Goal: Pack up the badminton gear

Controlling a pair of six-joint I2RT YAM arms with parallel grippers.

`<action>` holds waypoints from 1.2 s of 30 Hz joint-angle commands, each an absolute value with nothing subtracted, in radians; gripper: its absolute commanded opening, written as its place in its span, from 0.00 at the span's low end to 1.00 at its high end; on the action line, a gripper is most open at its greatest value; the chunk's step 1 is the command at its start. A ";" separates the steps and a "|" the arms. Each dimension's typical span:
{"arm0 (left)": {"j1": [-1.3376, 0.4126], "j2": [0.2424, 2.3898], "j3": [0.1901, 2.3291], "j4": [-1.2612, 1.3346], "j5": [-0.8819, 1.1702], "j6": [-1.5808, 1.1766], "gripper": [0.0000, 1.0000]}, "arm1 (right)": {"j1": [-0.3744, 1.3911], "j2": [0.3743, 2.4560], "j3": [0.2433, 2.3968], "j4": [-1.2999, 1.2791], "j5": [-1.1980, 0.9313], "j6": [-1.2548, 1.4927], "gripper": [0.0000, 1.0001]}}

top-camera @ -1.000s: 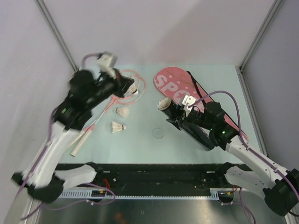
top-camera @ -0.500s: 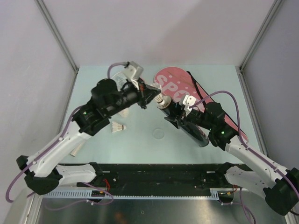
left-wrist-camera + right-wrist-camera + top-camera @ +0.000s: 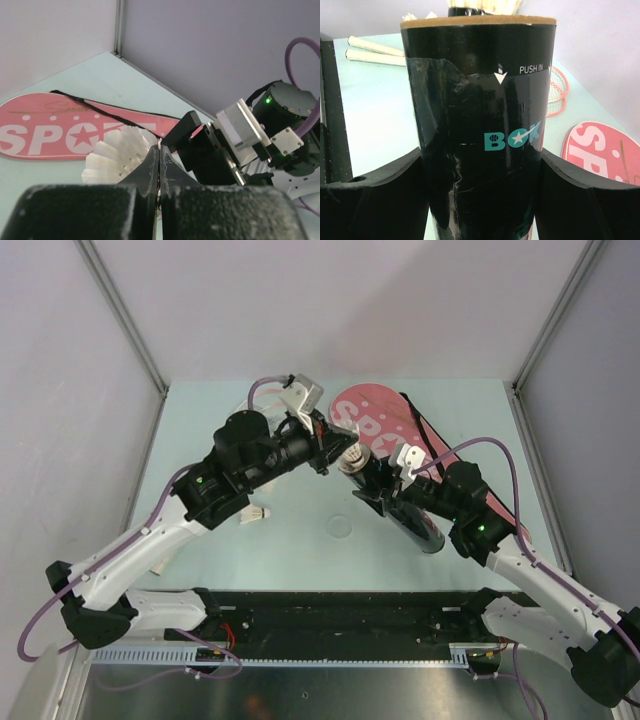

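Observation:
My right gripper (image 3: 392, 500) (image 3: 480, 156) is shut on the long black tube (image 3: 426, 532) (image 3: 475, 120), which tilts with its open mouth toward the left arm. At that mouth my left gripper (image 3: 335, 453) (image 3: 159, 148) is shut on the feather skirt of a white shuttlecock (image 3: 350, 454) (image 3: 116, 157); its feathers (image 3: 485, 6) show just beyond the tube's rim. Another shuttlecock (image 3: 259, 513) lies on the table under the left arm. The pink "SPORT" cover (image 3: 372, 418) (image 3: 55, 132) lies behind. The racket is mostly hidden by the left arm; its handles (image 3: 372, 51) and pink heads (image 3: 558, 93) show in the right wrist view.
A small clear round lid (image 3: 340, 526) lies on the pale green table (image 3: 460, 405) in front of the tube. The cover's black strap (image 3: 425, 440) trails beside the right arm. Grey walls with metal posts close in the table on three sides.
My left arm swung right from the racket at the back left to the tube's mouth, carrying a shuttlecock. The right arm tilted the tube slightly toward it.

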State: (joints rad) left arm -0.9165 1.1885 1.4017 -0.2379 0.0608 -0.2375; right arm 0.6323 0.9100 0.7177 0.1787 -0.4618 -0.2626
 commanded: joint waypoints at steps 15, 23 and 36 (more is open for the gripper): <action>-0.914 1.134 1.172 0.092 0.330 -0.478 0.84 | 0.637 0.897 0.745 0.296 -0.480 -0.229 0.00; -0.805 1.230 1.144 0.212 0.581 -0.666 0.89 | 0.640 0.873 0.744 0.275 -0.477 -0.236 0.00; -0.501 0.977 1.125 0.043 0.603 -0.571 1.00 | 0.614 0.905 0.735 0.164 -0.430 -0.296 0.00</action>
State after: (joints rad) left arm -0.6342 1.0637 1.1530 0.0910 0.5793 -0.5972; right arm 0.6285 0.9085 0.7166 0.1352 -0.4488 -0.2687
